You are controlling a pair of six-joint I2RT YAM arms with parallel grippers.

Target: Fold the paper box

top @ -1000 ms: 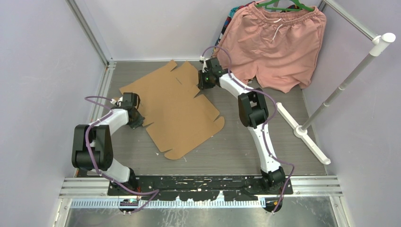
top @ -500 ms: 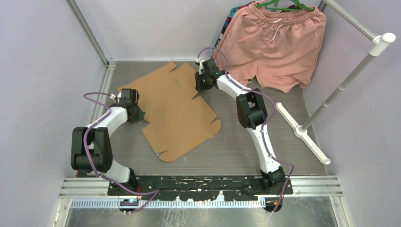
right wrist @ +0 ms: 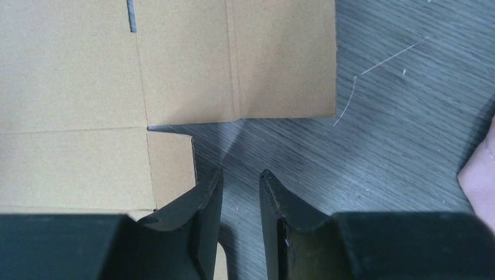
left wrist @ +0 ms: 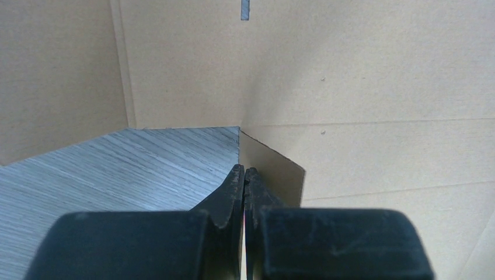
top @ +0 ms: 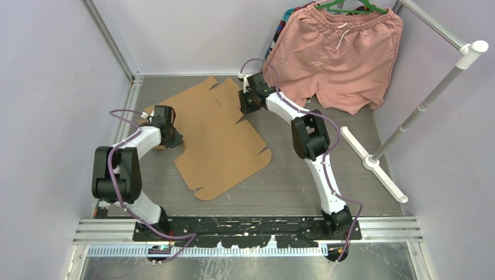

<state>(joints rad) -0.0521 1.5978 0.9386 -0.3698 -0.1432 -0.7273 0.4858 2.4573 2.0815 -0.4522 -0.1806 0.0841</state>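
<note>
The paper box (top: 216,134) is a flat brown cardboard sheet with flaps and notches, lying unfolded on the grey table. My left gripper (top: 175,141) is at a notch in the sheet's left edge. In the left wrist view it (left wrist: 244,171) is shut, tips at the notch corner, with a small shaded tab (left wrist: 280,175) just beside its right finger and cardboard (left wrist: 379,87) beyond. My right gripper (top: 243,107) is at the sheet's far right edge. In its wrist view it (right wrist: 240,175) is slightly open over bare table, its left finger over a tab of the cardboard (right wrist: 70,87).
Pink shorts (top: 338,52) hang on a green hanger at the back right, a corner showing in the right wrist view (right wrist: 481,169). A white garment rack with a floor foot (top: 373,163) stands at the right. Metal frame rails run along the left wall (top: 125,116).
The sheet has shifted a little to the left, its near corner swinging left. My left gripper has moved away from me and to the right along the edge; my right gripper has edged left.
</note>
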